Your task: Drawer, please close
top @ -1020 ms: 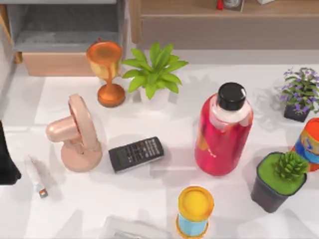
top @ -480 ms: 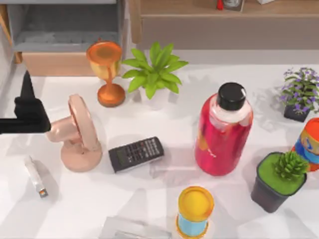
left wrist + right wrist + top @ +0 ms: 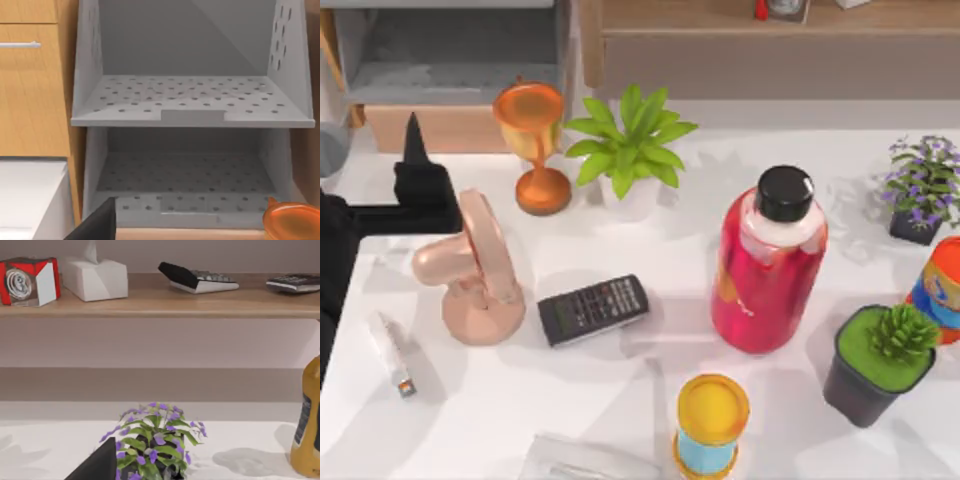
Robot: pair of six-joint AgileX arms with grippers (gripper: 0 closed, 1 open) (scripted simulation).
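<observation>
Left gripper (image 3: 414, 135) hovers over the far left of the table (image 3: 480, 410), just beyond the pink fan (image 3: 470, 270). It points at the tan front under the wide grey rack (image 3: 430, 128). Whether it is open or shut cannot be told; nothing is seen in its hold.

The drawer (image 3: 336, 62) to be closed shows as a tan-and-grey sliver at the far left edge, left of the wide rack.

Judgement: approach stage, no contact yet. Set the gripper square on the tan panel, push straight back along the slide, and keep the arm clear of the fan and the orange goblet (image 3: 530, 145).

Right gripper (image 3: 95, 467) is parked, facing the purple-flowered plant (image 3: 923, 190).

Count, near to far:
- one yellow-topped can (image 3: 712, 422)
- one calculator (image 3: 593, 309)
- one fan
- one red bottle (image 3: 767, 265)
- one goblet
- three potted plants
</observation>
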